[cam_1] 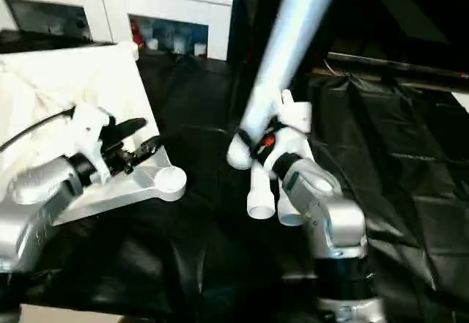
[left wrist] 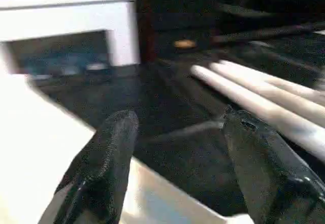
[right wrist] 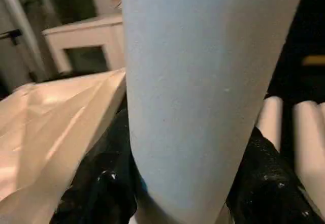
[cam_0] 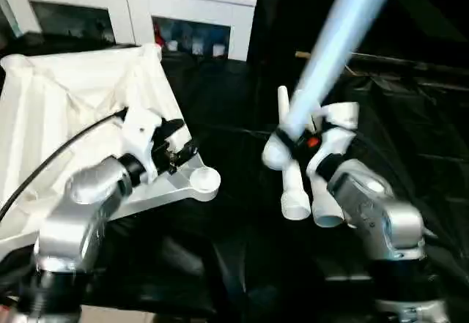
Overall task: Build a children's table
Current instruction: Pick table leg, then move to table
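Note:
The white tabletop [cam_0: 66,110] lies underside up at the left, ribs showing, with a round corner socket [cam_0: 204,180] nearest the middle. My left gripper [cam_0: 183,138] is open just above the tabletop's edge beside that socket; its black fingers [left wrist: 109,168] stand apart with nothing between them. My right gripper [cam_0: 297,138] is shut on a long white leg [cam_0: 337,37], which rises steeply up and to the right. In the right wrist view the leg [right wrist: 203,82] sits between the black fingers [right wrist: 101,183]. More legs [cam_0: 294,191] lie on the cloth under my right hand.
A black cloth [cam_0: 242,250] covers the work surface. A white glass-door cabinet [cam_0: 132,8] stands at the back left. A black cable [cam_0: 66,147] runs over the tabletop to my left wrist. Dark bars [cam_0: 410,67] cross the back right.

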